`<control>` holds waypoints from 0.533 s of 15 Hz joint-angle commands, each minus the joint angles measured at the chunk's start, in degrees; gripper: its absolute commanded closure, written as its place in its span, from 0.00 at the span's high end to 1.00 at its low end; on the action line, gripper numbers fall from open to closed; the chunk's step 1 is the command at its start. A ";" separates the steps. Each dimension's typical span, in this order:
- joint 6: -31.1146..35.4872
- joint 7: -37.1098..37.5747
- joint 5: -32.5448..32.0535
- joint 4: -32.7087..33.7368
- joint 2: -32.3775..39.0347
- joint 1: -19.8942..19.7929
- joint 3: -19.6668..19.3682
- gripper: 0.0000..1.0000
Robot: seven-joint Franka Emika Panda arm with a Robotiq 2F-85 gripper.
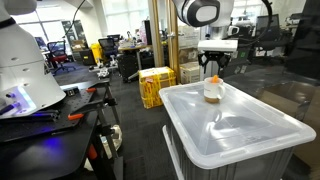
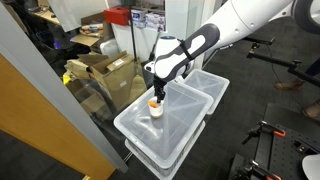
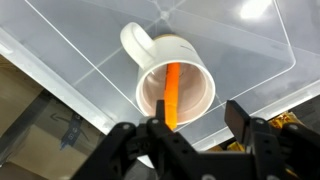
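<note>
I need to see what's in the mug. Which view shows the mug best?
The wrist view: it looks down into the mug, showing its rim, handle and an orange stick inside. In both exterior views the mug is small, side-on, on the clear lid.

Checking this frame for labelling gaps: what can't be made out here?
Near end of the orange stick: wrist view, hidden behind the hand.
Handle of the mug: both exterior views, too small.
Inside of the bin: both exterior views, cloudy walls and glare.
</note>
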 commanded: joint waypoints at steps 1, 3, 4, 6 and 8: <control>-3.13 0.19 -0.63 3.25 1.70 0.03 0.20 0.62; -3.67 0.19 -0.54 4.15 2.41 0.00 0.24 0.59; -3.85 0.30 -0.56 4.50 2.71 0.10 0.22 0.58; -4.50 0.27 -0.75 5.35 3.46 0.28 0.09 0.58; -5.00 0.41 -0.66 6.44 4.30 0.31 0.03 0.57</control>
